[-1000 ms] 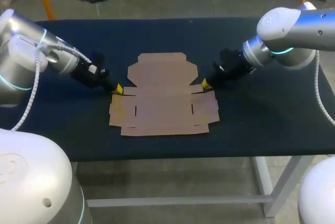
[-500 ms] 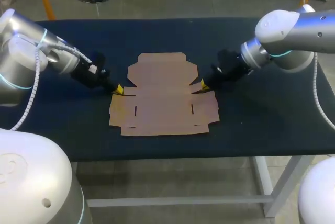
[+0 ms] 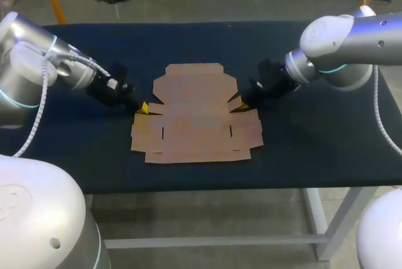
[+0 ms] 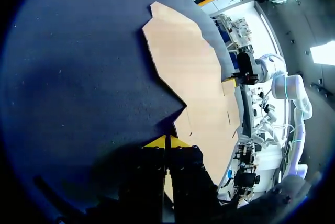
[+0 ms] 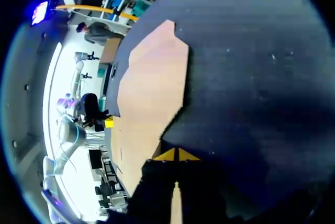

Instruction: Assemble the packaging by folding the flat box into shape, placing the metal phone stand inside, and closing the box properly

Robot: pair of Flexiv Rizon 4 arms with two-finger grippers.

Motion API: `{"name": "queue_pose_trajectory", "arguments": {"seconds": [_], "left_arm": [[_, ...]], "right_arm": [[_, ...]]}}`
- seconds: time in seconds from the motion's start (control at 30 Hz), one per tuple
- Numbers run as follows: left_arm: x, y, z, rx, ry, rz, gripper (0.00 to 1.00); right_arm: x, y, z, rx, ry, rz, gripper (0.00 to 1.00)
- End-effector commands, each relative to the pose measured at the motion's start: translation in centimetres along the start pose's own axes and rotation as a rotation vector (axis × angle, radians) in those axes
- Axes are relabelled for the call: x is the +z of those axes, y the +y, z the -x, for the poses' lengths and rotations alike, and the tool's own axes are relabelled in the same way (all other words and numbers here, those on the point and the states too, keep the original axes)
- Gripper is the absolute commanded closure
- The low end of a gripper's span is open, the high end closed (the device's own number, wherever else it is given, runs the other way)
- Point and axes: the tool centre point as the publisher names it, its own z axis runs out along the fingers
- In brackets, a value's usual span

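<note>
A flat brown cardboard box blank [image 3: 195,115] lies unfolded in the middle of the dark blue table [image 3: 314,143]. My left gripper [image 3: 142,107] is shut, its yellow tips low at the notch on the blank's left side. My right gripper [image 3: 240,104] is shut too, its tips at the matching notch on the right. In the left wrist view the closed tips [image 4: 166,141] point into the notch of the blank [image 4: 193,72]. In the right wrist view the closed tips [image 5: 176,154] sit at the edge of the blank [image 5: 149,88]. No phone stand shows in any view.
Bare table cloth lies on both sides of the blank and behind it. The table's front edge [image 3: 207,184] runs a short way in front of the blank.
My right gripper has slid a little to the left, further into the blank's right notch. The left arm has not visibly moved, but the blank's small right tab has begun to bend up.
</note>
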Motion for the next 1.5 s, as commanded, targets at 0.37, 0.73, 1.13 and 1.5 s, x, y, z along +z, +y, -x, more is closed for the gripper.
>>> {"name": "queue_pose_trajectory", "arguments": {"seconds": [0.37,0.73,1.13,1.5], "left_arm": [[0.6,-0.7,-0.8,0.009,-0.014,0.025,1.0],[0.8,-1.0,-2.0,0.021,-0.139,-0.019,1.0],[0.6,-0.5,-3.0,0.037,-0.237,-0.053,1.0],[1.2,-0.5,-3.7,0.06,-0.259,-0.049,1.0]], "right_arm": [[-0.1,-0.5,-0.7,0.001,-0.03,0.028,1.0],[-0.2,-0.5,-1.7,0.026,-0.084,0.057,1.0],[-0.3,-0.5,-2.7,0.055,-0.137,0.093,1.0],[0.1,-0.4,-3.2,0.056,-0.168,0.114,1.0]]}}
